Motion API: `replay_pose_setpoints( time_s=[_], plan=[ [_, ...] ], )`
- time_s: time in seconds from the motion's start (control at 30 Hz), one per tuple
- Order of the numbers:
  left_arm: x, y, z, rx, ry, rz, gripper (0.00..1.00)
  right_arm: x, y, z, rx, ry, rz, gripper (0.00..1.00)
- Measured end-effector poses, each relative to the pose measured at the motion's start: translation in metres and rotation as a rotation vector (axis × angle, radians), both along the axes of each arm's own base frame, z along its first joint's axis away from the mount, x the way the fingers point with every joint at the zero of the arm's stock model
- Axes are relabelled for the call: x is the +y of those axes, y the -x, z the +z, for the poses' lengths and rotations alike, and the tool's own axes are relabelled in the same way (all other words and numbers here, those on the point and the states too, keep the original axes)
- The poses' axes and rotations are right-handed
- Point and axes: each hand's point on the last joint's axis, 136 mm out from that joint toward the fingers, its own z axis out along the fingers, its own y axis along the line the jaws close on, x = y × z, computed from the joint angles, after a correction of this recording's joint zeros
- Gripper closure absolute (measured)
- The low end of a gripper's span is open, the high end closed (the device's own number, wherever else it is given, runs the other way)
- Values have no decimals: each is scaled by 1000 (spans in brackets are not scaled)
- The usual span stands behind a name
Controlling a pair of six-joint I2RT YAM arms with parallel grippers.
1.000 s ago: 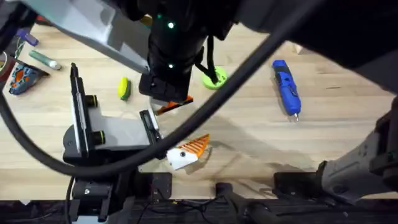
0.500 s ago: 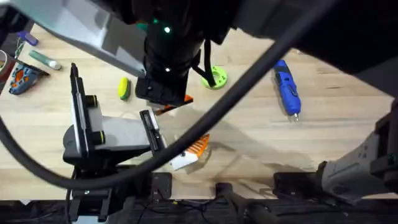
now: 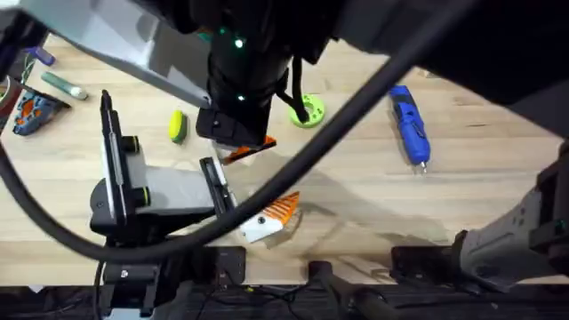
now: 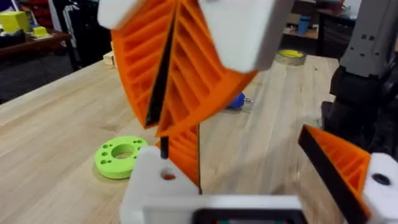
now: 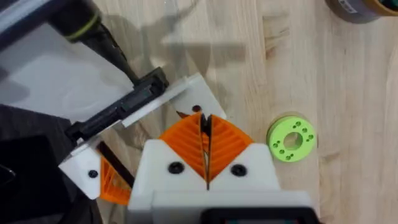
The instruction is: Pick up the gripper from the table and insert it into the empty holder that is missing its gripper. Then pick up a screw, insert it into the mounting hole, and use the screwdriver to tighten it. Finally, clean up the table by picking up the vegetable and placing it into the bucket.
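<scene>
From above, the right arm reaches across the middle of the table, and its pincer (image 3: pixel 236 135) is clamped on a small dark screw, its own orange fingers poking out beneath it. The left arm lies low along the table with its pincer (image 3: pixel 267 218) in front of the bases. I'd say it is parked there so the other arm can work on it. The vegetable (image 3: pixel 177 126) sits well to the left of the action, the screwdriver (image 3: pixel 409 124) well to the right, and a green disc (image 3: pixel 306 111) lies just beyond the right arm. All three are left alone, since their turns come after the fitting.

The left wrist camera looks out over its own pincer, which is spread wide. On one side is the white holder (image 4: pixel 158 186) with its finger in place and on the other, well apart, an orange ribbed finger (image 4: pixel 339 165). The screw hangs point-down from the right arm's closed orange fingers, above a small hole in the holder.

The right wrist camera looks straight down past its pinched-together fingers (image 5: pixel 186 146) onto the white bracket. The grip looks chosen to bring the screw down vertically into its hole.
</scene>
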Motion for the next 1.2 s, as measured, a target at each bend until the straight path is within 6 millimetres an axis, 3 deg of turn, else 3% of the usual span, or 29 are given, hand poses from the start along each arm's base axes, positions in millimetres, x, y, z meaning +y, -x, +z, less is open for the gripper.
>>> replay_pose_setpoints(
  time_s=[1.2],
  plan=[
    [0,0,0,0,0,0,14,4,9,-1,3,4,21,996]
  ],
)
